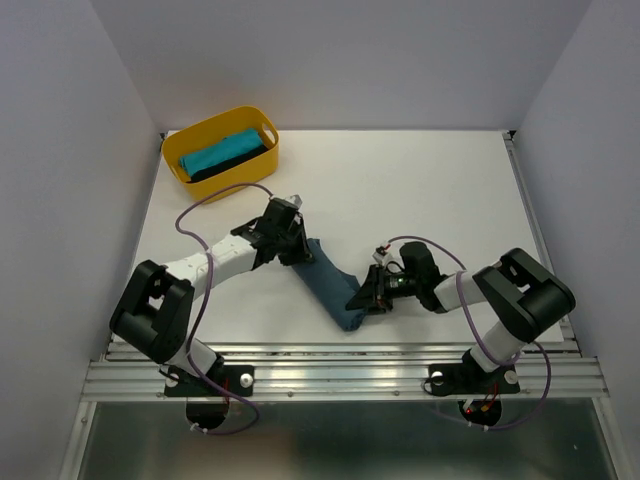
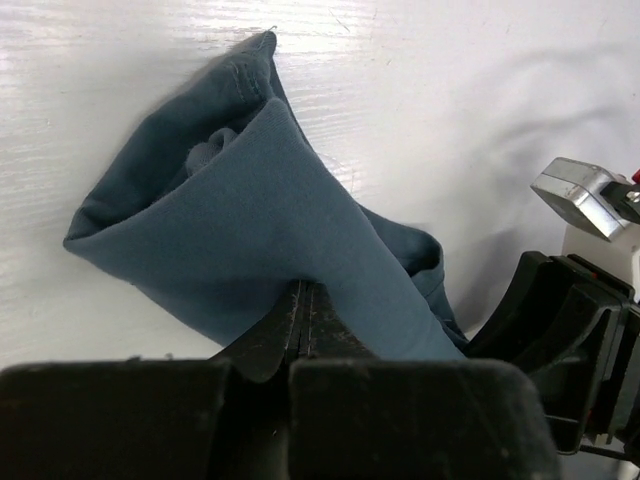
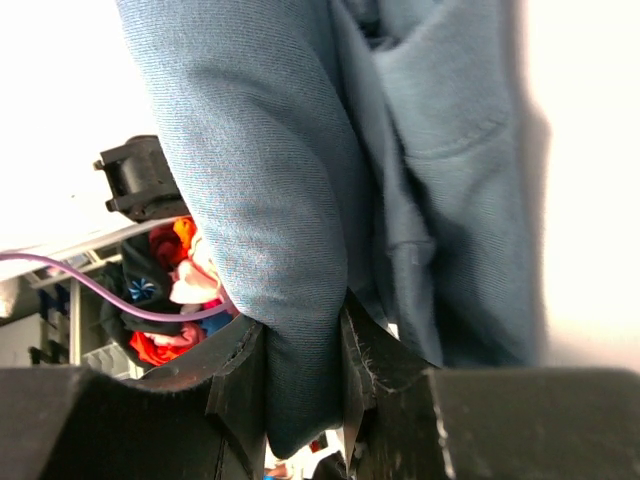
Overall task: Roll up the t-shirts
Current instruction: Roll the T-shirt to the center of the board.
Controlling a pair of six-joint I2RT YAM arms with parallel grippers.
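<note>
Blue shirt [image 1: 325, 282] sits mid-desk [image 1: 430, 200], toward the front edge, bunched into one long narrow bundle. The long axis runs diagonal, far end up-left and near end down-right toward the arm bases. One tool is on each end.

L tool [image 1: 297, 250] is at the far end, fingers pressed together w/ a fold of cloth nipped between them. Its wrist view shows the cloth fanning out from the pinch like a slack cone, layers gaping, not tight.

R tool [image 1: 362, 300] is at the near end, jaws part-way apart w/ a thick fold clamped between them. The rest of the cloth runs away from it up the wrist view.

Key relation: the shirt spans the gap between the two tools. From L tool it runs down-right, from R tool up-left. Neither arm is nearer, as both are already on it.

Tub [image 1: 210, 130] is at the far-left corner, well apart from the bundle. Teal shirt [image 1: 220, 152] and black shirt [image 1: 240, 162] lie in it side by side.

Guess: two are done and blue is the last. The bundle looks too loose to count as rolled, so any tightening turn would have to go around that diagonal axis. If it goes to the tub next, that lies on the L side and the L arm has the shorter reach.
</note>
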